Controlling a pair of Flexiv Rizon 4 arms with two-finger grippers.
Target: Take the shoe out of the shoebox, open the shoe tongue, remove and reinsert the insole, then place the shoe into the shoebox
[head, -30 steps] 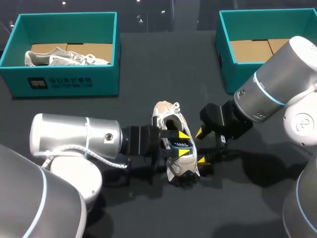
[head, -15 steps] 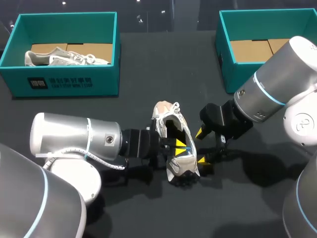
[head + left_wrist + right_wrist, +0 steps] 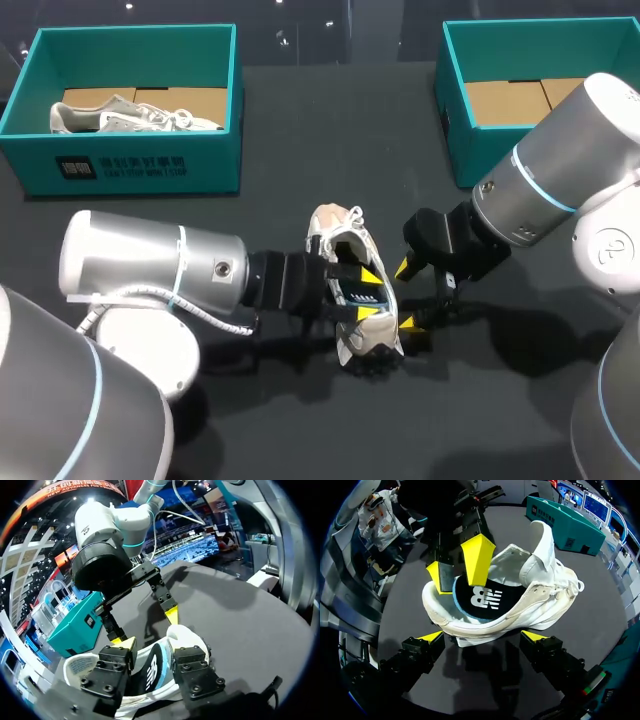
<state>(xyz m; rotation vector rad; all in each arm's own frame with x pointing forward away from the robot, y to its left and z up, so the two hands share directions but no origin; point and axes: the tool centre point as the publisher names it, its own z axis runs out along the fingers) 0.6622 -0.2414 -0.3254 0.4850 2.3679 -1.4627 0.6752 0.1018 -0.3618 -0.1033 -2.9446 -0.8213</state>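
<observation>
Left gripper (image 3: pixel 370 294), fingers apart, straddles insole (image 3: pixel 485 600) at heel of shoe (image 3: pixel 365 338); right gripper (image 3: pixel 406 296) spread wide beside shoe's flank.

1. The shoe (image 3: pixel 540 592) is white and cream; its insole (image 3: pixel 485 597) is black with a white logo and a light blue edge.
2. The left shoebox (image 3: pixel 150 165) and right shoebox (image 3: pixel 455 110) are teal with brown cardboard floors; the left one carries black print.
3. The second shoe (image 3: pixel 120 117), in the left shoebox, is grey and white.
4. The left gripper (image 3: pixel 370 293) and right gripper (image 3: pixel 406 296) are black with bright yellow tips.
5. The left arm (image 3: pixel 150 275) and right arm (image 3: pixel 560 170) are silver, each with a thin light blue ring.
6. The surface (image 3: pixel 330 130) is black.
</observation>
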